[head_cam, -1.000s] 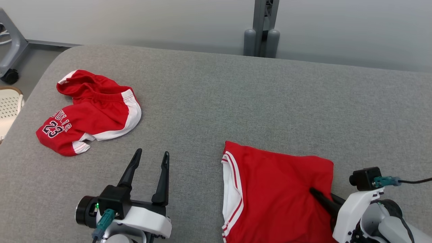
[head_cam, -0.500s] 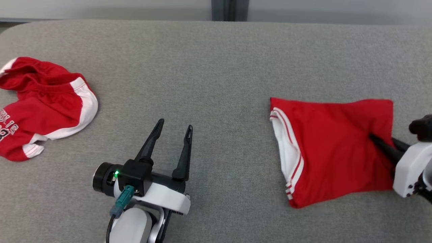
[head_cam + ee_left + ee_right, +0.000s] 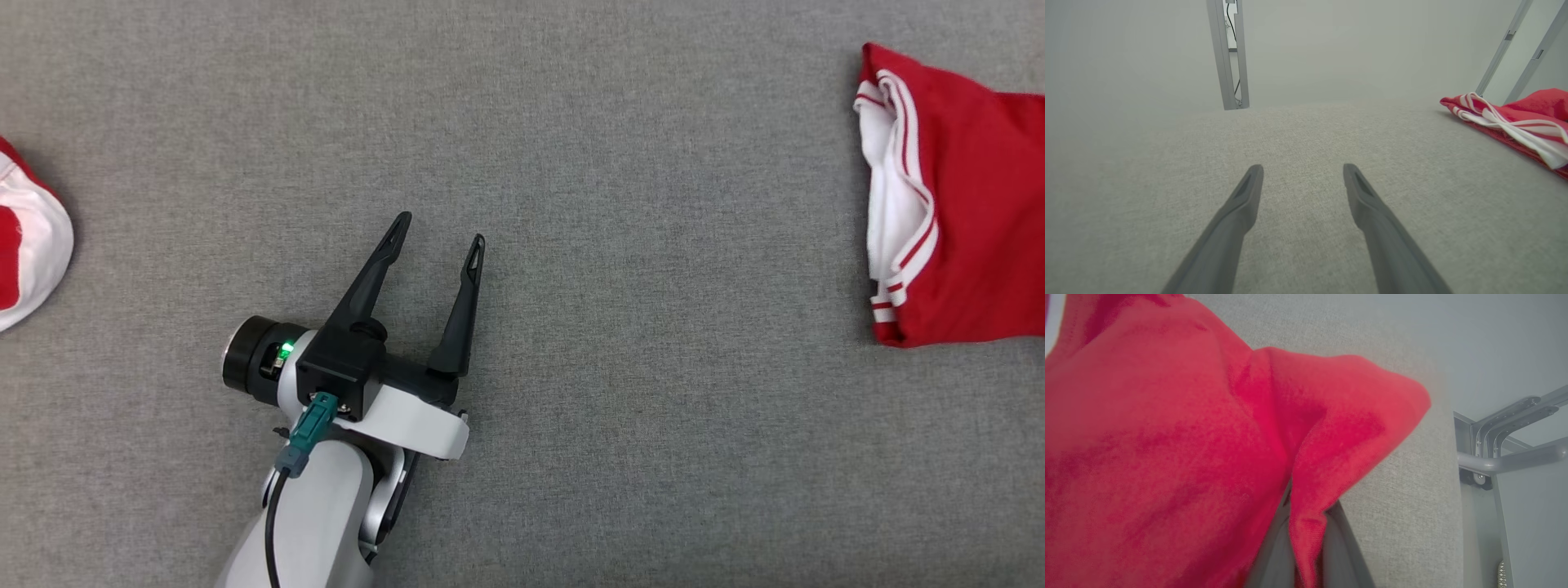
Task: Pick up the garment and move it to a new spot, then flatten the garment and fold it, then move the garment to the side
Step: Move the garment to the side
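Observation:
The garment (image 3: pixel 963 196) is a folded red piece with white striped trim, lying on the grey table (image 3: pixel 620 147) at the head view's right edge. In the right wrist view my right gripper (image 3: pixel 1308 522) is shut on a fold of the garment (image 3: pixel 1167 437), and red cloth covers the fingertips. My left gripper (image 3: pixel 439 230) rests open over bare table well to the left, with nothing between its fingers. Its wrist view shows the left gripper (image 3: pixel 1302 169) open, with the garment (image 3: pixel 1515 118) at the far right.
A second red and white garment (image 3: pixel 24 237) lies at the head view's left edge. A grey frame post (image 3: pixel 1229 53) stands beyond the table's far edge. Metal frame legs (image 3: pixel 1506 449) stand past the table edge to the right of the held cloth.
The head camera has swung down and closer. The folded garment has slid rightward with my right gripper, farther from the left gripper. My right gripper has left the head view.

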You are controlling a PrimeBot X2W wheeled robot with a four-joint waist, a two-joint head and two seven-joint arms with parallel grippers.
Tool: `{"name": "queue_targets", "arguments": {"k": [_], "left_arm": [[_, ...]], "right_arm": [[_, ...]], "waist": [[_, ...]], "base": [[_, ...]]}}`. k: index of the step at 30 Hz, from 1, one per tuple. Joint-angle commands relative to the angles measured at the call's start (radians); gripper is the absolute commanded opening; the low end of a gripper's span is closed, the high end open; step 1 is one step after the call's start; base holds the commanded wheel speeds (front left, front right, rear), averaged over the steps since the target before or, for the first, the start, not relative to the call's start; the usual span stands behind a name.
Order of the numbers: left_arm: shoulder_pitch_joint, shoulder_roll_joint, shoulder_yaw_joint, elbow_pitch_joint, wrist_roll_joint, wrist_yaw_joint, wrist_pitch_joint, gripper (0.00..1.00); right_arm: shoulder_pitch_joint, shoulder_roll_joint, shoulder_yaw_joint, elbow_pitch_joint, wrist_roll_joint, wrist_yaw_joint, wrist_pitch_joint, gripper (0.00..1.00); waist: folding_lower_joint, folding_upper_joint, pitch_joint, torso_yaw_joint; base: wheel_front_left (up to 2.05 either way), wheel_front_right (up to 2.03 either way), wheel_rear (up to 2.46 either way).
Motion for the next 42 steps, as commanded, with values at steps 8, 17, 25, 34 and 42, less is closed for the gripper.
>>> {"name": "queue_targets", "arguments": {"k": [8, 17, 25, 34, 42], "left_arm": [[-0.032, 0.004, 0.013, 0.002, 0.018, -0.006, 0.000, 1.00], [-0.034, 0.008, 0.011, 0.000, 0.003, 0.006, 0.001, 1.00], [-0.015, 0.009, 0.032, 0.004, 0.013, 0.001, 0.001, 1.00], [0.007, 0.005, 0.030, 0.000, -0.013, 0.004, 0.000, 1.00], [0.071, 0.004, 0.041, 0.001, -0.031, 0.004, 0.000, 1.00]], "right_arm": [[-0.120, -0.048, -0.013, 0.188, -0.127, 0.000, -0.051, 0.00], [-0.199, 0.003, -0.045, 0.388, -0.296, 0.000, -0.096, 0.00], [-0.229, 0.073, -0.081, 0.498, -0.348, 0.000, -0.118, 1.00], [-0.328, 0.088, -0.091, 0.545, -0.492, 0.000, -0.136, 1.00], [-0.273, 0.177, -0.229, 0.344, -0.513, 0.000, -0.139, 1.00]], "waist": [[0.0000, 0.0000, 0.087, -0.007], [0.0000, 0.0000, 0.103, 0.007], [0.0000, 0.0000, 0.080, 0.019], [0.0000, 0.0000, -0.009, 0.031], [0.0000, 0.0000, -0.167, 0.048]], "base": [[0.00, 0.00, 0.00], [0.00, 0.00, 0.00], [0.00, 0.00, 0.00], [0.00, 0.00, 0.00], [0.00, 0.00, 0.00]]}}
